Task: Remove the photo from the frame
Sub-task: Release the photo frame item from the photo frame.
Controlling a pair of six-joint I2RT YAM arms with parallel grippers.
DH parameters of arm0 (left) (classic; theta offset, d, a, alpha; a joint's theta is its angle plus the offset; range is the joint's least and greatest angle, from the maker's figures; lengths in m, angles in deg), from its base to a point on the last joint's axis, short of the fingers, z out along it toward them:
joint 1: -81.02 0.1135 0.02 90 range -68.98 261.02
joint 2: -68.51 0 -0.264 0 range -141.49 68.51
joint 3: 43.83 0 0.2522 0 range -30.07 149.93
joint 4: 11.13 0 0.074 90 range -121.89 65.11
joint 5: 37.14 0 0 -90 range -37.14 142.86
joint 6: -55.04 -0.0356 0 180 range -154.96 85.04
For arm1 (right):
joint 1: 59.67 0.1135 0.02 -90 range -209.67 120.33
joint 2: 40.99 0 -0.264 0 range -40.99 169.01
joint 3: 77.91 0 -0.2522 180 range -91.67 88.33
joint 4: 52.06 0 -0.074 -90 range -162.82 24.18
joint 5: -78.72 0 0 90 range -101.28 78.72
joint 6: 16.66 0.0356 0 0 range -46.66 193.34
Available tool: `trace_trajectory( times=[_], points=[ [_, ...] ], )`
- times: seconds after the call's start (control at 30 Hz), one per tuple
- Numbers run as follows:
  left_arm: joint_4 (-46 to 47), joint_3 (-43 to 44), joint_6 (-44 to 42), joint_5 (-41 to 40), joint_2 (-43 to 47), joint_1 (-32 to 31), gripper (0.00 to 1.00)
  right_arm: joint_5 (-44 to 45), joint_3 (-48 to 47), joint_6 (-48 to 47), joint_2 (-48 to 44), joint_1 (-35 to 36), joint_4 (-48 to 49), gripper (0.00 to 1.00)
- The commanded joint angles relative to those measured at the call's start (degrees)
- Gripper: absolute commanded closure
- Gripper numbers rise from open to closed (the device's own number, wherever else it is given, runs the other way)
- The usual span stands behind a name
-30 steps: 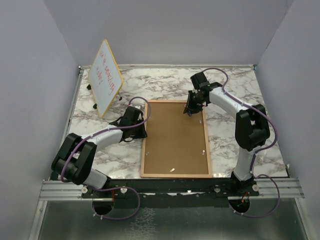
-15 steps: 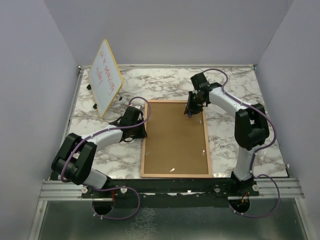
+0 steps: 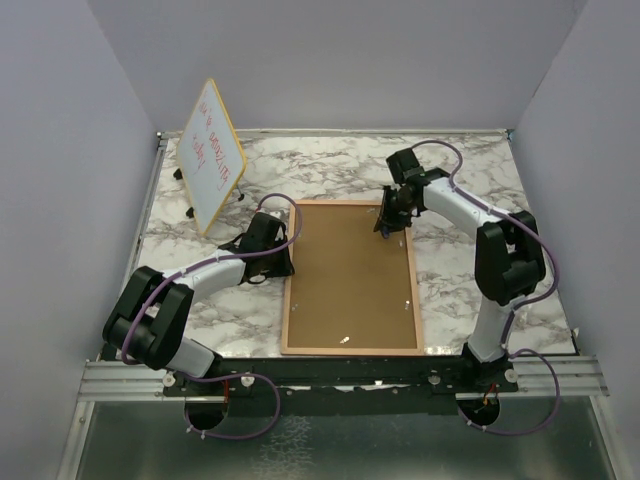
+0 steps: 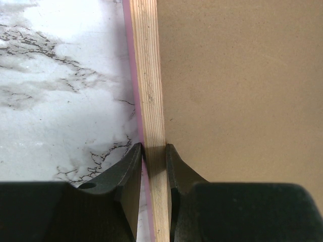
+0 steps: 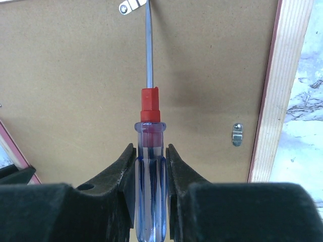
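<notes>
The frame (image 3: 350, 275) lies back-up on the table (image 3: 460, 180), the left gripper (image 4: 154, 148) clamped on its left rail, while the right gripper (image 5: 150, 151) is clamped on a screwdriver (image 5: 150, 108) whose blade tip sits at a metal clip (image 5: 132, 6) near the back's far edge.

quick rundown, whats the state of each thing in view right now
frame: face down on the table, fibreboard back up and in place
left gripper: shut on the frame's left rail
right gripper: shut on the screwdriver
screwdriver: held, shaft alongside a metal clip
whiteboard: standing tilted, far left
photo: not visible
</notes>
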Motion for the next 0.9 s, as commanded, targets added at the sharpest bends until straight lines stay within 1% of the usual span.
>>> trace_trajectory(
  times=[0.0,0.1,0.17,0.27,0.37,0.47,0.53,0.6,0.73,0.87],
  points=[
    [-3.13,-0.87,-1.00,-1.55,0.00,-0.02,0.83,0.18,1.04,-0.20,-3.14,-0.25,-1.10,0.99],
    [-3.16,-1.15,-0.84,-2.02,0.62,-0.02,0.81,-0.99,1.98,-0.06,-5.32,-0.26,-0.25,0.99],
    [-3.05,-1.28,-0.74,-2.43,1.08,-0.02,0.77,-1.03,2.52,0.18,-7.03,-0.26,-0.15,0.99],
    [-2.99,-1.53,-0.65,-3.35,2.21,-0.10,0.67,-0.66,3.89,0.20,-10.23,-0.22,-0.06,0.99],
    [-3.63,-1.44,-0.54,-4.24,3.61,-0.08,0.59,0.08,5.84,0.49,-13.59,-0.25,0.08,0.99],
    [-5.17,-0.70,-0.60,-4.70,4.77,-0.11,0.46,0.29,8.28,0.59,-17.21,-0.22,0.93,0.99],
    [-6.25,-0.02,-0.93,-4.72,5.61,-0.11,0.41,1.03,10.34,1.05,-19.35,-0.28,1.75,0.99],
    [-7.57,0.81,-1.31,-6.42,6.41,-0.11,0.36,1.94,12.10,1.48,-21.10,-0.26,2.23,0.99],
    [-10.08,1.70,-1.85,-7.50,9.10,-0.11,0.31,1.23,15.03,1.78,-23.95,-0.21,2.93,0.99],
    [-11.90,2.37,-3.55,-5.66,12.41,-0.11,0.27,1.12,18.10,2.68,-27.29,-0.26,3.78,0.99]
  ],
)
